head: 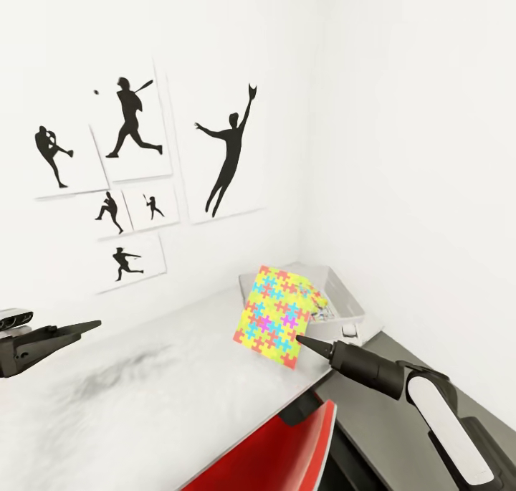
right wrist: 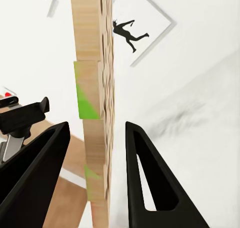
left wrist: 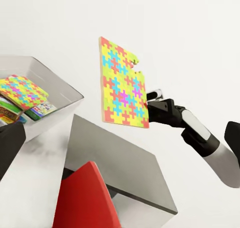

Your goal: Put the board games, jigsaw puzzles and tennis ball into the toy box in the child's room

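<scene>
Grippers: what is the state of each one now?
Left gripper: open, empty.
Right gripper: closed on a jigsaw puzzle, held upright.

Jigsaw puzzles: 2, one (head: 274, 317) upright in the air, one (left wrist: 22, 92) lying in the bin.
Bins: 1, light grey (head: 342, 295), on the desk.
Game boxes: 2 (left wrist: 35, 111) partly visible in the bin, under the puzzle.
Desks: 1 (head: 143, 376).
Chairs: 1, red (head: 279, 451).
Wall pictures: 6 silhouette prints (head: 228, 150).
Grippers: 2, left (head: 79, 327), right (head: 304, 342).
</scene>
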{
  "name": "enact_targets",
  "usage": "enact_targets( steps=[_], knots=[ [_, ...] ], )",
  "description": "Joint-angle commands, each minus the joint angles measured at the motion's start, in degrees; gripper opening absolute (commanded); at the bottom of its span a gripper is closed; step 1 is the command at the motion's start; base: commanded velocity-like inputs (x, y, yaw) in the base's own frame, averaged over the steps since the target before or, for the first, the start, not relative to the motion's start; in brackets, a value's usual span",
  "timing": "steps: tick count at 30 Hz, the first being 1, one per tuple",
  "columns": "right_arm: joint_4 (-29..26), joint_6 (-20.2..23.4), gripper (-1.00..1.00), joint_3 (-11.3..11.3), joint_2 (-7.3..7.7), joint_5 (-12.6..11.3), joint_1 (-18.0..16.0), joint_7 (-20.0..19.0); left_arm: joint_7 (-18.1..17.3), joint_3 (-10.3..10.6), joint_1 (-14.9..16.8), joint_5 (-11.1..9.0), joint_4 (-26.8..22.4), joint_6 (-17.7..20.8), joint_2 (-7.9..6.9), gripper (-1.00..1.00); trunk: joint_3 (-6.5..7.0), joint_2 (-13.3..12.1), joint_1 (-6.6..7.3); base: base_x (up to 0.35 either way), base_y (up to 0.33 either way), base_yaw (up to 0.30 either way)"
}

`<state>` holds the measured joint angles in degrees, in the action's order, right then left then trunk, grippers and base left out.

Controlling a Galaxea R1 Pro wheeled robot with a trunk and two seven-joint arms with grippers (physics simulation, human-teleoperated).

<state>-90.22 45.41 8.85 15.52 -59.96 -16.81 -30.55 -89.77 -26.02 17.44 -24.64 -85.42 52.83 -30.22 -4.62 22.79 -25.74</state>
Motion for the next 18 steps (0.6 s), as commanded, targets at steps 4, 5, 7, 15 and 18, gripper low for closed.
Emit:
enact_targets(
  steps=[4,5,7,15,18],
  knots=[
    [0.4,0.2,-1.0,0.0,0.03,-0.2,-0.1,0.0,-0.2,0.0,0.1,0.0,0.0,0.6,-0.01,1.0,-0.13,0.1,-0.05,0.054,0.002,0.0],
    [0.4,0.2,-1.0,0.0,0.03,-0.1,-0.1,0.0,-0.2,0.0,0.1,0.0,0.0,0.6,-0.01,1.0,-0.13,0.1,-0.05,0.131,0.001,0.0],
    [0.5,0.2,-1.0,0.0,0.03,-0.1,-0.1,0.0,-0.2,0.0,0.1,0.0,0.0,0.6,0.0,1.0,-0.13,0.1,-0.05,0.119,0.0,0.0],
    [0.5,0.2,-1.0,0.0,0.03,-0.1,-0.1,0.0,-0.2,0.0,0.1,0.0,0.0,0.6,0.07,1.0,-0.13,0.1,-0.05,0.061,0.0,0.0],
    [0.5,0.2,-1.0,0.0,0.03,-0.1,-0.1,0.0,-0.2,0.0,0.1,0.0,0.0,0.6,0.07,1.0,-0.13,0.1,-0.05,0.061,0.0,0.0]
  ],
)
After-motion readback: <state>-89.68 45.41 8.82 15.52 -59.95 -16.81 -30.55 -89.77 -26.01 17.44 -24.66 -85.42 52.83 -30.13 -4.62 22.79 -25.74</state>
